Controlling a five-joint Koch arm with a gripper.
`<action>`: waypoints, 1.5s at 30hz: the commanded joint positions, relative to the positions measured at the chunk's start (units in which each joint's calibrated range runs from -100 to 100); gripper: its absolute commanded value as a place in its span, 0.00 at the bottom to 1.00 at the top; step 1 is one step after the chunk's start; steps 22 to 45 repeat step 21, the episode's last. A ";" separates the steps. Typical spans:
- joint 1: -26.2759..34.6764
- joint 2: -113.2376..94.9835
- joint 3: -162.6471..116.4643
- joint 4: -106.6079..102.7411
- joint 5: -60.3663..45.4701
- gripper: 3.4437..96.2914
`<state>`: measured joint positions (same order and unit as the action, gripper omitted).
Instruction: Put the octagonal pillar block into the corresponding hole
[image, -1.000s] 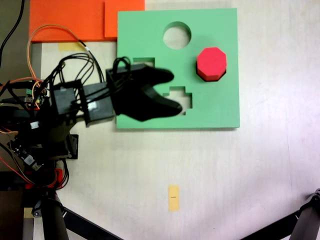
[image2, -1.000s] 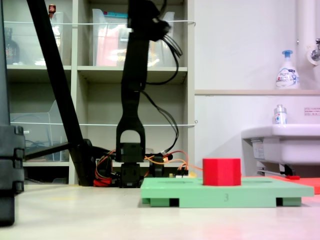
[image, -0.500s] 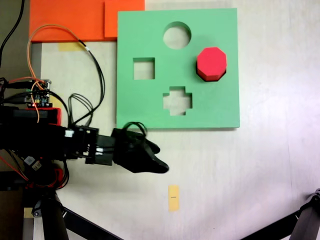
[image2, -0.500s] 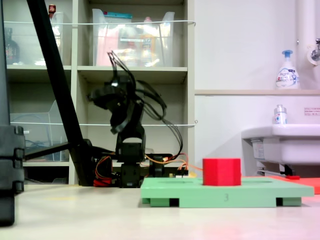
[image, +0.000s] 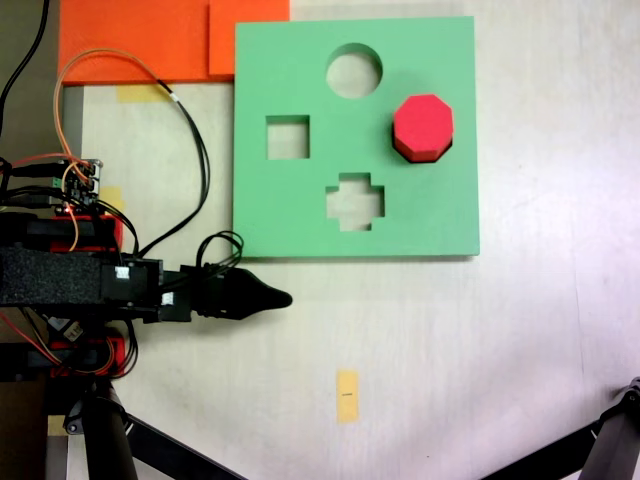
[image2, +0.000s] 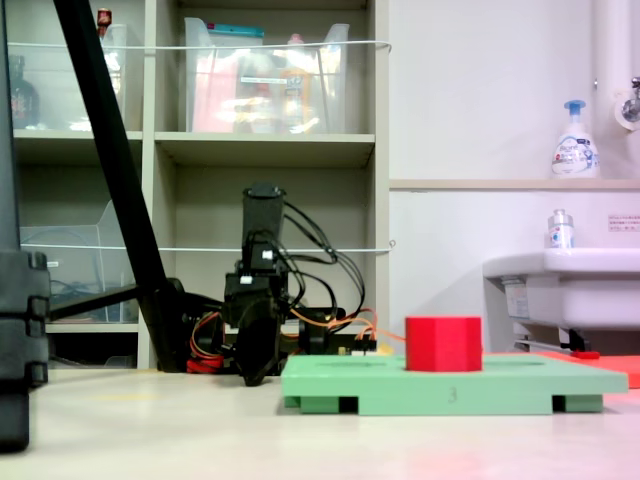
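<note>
Red block seated in its eight-sided hole, arm folded low off the board.

The red block (image: 422, 124) stands upright in the green board's (image: 300, 200) hole (image: 446, 148) in both exterior views, its upper half proud of the foam. The pincer (image: 262, 297) lies near the surface beside the board, jaws together and empty. The block looks light, stiff and smooth-sided; its two opposite flat faces above the board seem the best place to grip.

The arm (image: 90, 285) is laid out low and level, pointing toward the first exterior view's right. The gripper (image: 262, 297) is closed to a point and carries nothing.
</note>
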<state>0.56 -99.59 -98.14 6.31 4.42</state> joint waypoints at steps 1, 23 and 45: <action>0.24 -0.41 -1.86 -6.36 -0.44 0.50; 0.20 -0.41 -1.86 -5.59 -0.39 0.50; 0.20 -0.41 -1.86 -5.59 -0.39 0.50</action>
